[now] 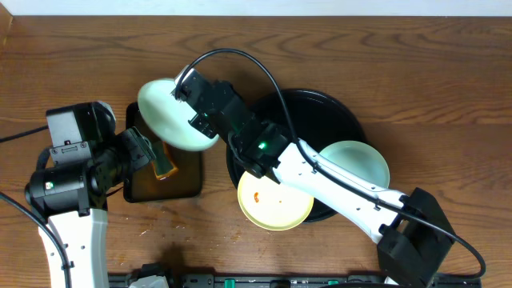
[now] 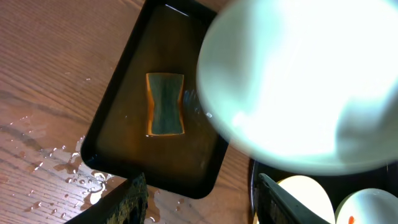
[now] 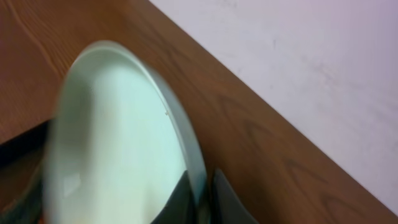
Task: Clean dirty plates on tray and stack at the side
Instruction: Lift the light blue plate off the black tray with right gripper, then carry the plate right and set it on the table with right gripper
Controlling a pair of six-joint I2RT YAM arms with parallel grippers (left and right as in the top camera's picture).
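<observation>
Tabletop of brown wood was seen from overhead. The right gripper was clamped on the rim of a mint plate, held tilted over the 12 o'clock end of the small rectangular tray, off the 10 o'clock side of the round tray. A yellow plate bearing an orange smear was seen at that tray's 7 o'clock rim, and a second mint plate at 4 o'clock.

From the left wrist, the left gripper was seen spread apart and empty above the sponge, which lay in the wet rectangular tray.

From the right wrist, the mint plate's edge was seen pinched between the fingers.
</observation>
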